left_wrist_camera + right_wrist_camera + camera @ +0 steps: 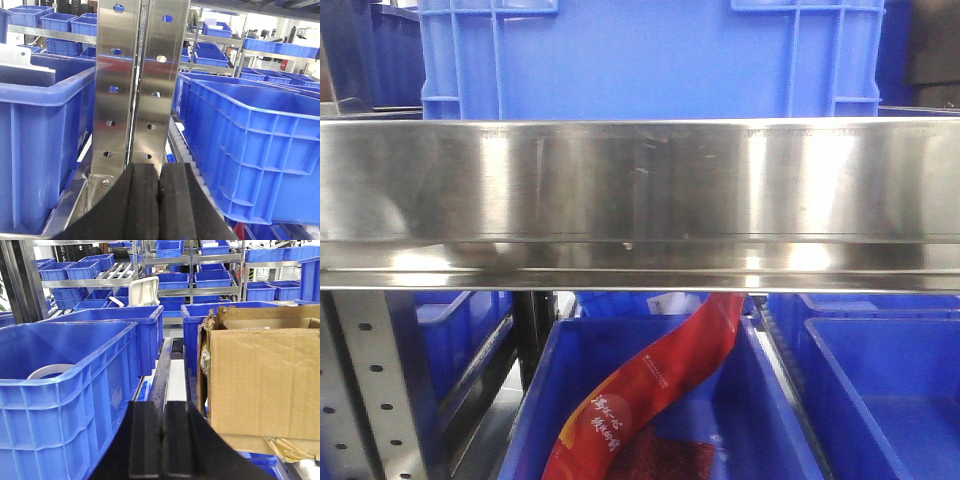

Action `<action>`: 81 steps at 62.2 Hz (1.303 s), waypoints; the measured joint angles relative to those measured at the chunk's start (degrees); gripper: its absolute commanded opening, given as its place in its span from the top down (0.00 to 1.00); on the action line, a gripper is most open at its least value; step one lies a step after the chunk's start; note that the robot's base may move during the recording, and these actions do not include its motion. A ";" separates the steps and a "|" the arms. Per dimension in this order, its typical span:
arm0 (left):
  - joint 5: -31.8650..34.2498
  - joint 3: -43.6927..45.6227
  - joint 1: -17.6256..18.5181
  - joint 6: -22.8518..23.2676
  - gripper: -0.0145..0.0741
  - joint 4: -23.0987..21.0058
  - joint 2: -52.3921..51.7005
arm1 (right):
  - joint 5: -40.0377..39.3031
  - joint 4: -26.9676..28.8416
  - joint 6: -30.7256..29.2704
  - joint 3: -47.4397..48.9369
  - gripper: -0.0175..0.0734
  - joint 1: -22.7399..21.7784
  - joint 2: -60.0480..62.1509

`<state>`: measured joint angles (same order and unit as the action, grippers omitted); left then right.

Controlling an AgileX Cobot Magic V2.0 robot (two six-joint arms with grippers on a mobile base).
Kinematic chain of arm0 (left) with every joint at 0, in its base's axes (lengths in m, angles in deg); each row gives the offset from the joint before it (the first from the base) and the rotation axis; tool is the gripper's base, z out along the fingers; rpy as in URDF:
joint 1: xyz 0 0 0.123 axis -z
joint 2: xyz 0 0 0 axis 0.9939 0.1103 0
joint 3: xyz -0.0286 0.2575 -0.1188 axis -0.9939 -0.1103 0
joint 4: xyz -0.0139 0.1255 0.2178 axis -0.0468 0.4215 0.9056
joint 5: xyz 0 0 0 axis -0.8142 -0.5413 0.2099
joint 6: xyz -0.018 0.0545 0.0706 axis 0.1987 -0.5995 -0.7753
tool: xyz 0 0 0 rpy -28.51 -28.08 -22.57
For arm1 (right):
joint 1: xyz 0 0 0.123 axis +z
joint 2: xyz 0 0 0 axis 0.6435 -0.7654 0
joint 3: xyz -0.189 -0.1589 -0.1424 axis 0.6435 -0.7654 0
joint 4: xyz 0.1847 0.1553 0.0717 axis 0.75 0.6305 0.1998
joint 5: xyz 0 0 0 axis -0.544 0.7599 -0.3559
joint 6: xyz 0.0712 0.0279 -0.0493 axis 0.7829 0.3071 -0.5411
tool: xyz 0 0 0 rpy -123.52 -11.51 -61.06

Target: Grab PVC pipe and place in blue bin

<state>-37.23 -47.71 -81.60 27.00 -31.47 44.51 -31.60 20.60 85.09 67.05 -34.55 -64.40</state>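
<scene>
No PVC pipe shows clearly. In the right wrist view a white curved rim [47,371] lies inside the near blue bin [85,405] on the left; I cannot tell whether it is the pipe. My right gripper [161,412] is shut and empty, pointing along the gap between that bin and a cardboard box [260,380]. My left gripper [160,175] is shut and empty, close in front of a steel upright post [137,80], between a blue bin [40,150] on the left and a blue bin [250,150] on the right. Neither gripper shows in the front view.
The front view is filled by a steel shelf beam [640,200], with a blue bin [650,55] on it and lower blue bins [760,420] holding a red packet [650,390]. Racks with several blue bins stand behind. A white plastic object [142,292] sits in a far bin.
</scene>
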 measured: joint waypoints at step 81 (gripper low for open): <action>-0.04 0.00 0.00 0.00 0.96 0.00 0.00 | -13.49 6.57 -7.55 -35.81 0.99 -4.39 26.43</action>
<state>-37.27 -47.71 -81.60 27.00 -31.47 44.51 -45.09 27.18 77.54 31.24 -38.94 -37.97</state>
